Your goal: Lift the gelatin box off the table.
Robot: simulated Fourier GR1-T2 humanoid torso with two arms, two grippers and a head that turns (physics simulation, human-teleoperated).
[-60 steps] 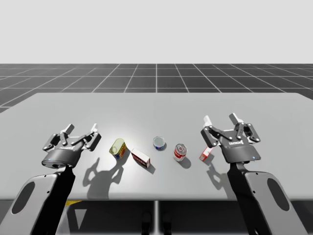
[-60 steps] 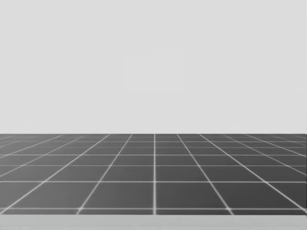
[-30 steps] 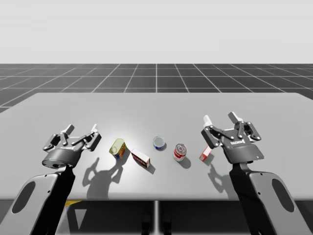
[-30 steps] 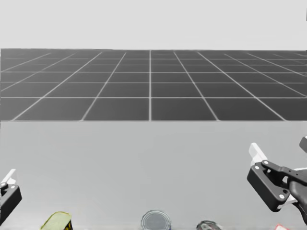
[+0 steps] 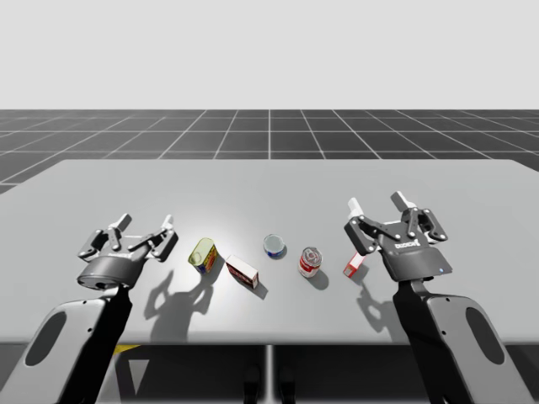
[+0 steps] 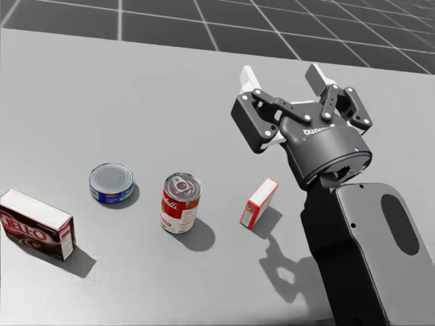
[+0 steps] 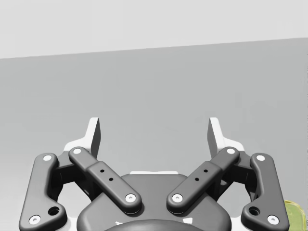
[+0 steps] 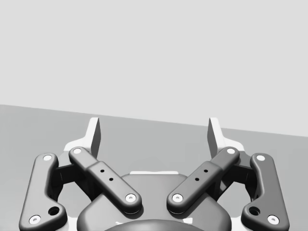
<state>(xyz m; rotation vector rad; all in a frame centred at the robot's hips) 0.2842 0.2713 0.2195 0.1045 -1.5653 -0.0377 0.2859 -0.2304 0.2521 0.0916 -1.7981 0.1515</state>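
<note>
The gelatin box [image 5: 354,267] [image 6: 259,202] is small, red and white, and stands on a narrow side on the grey table [image 5: 269,185]. My right gripper [image 5: 376,203] [image 6: 280,73] [image 8: 154,130] hovers open just behind and to the right of it, apart from it, with nothing between its fingers. Far to the left, my left gripper [image 5: 146,221] [image 7: 154,130] is open and empty over bare table.
Left of the gelatin box stand a red and white can [image 5: 310,262] [image 6: 180,202] and a low blue can [image 5: 274,246] [image 6: 111,183]. A larger dark red box [image 5: 242,271] [image 6: 35,224] and a yellow can lie nearer my left gripper.
My head has turned down and to the right, bringing the table, cans and right gripper into view. Both arms have barely shifted; the objects have not moved.
</note>
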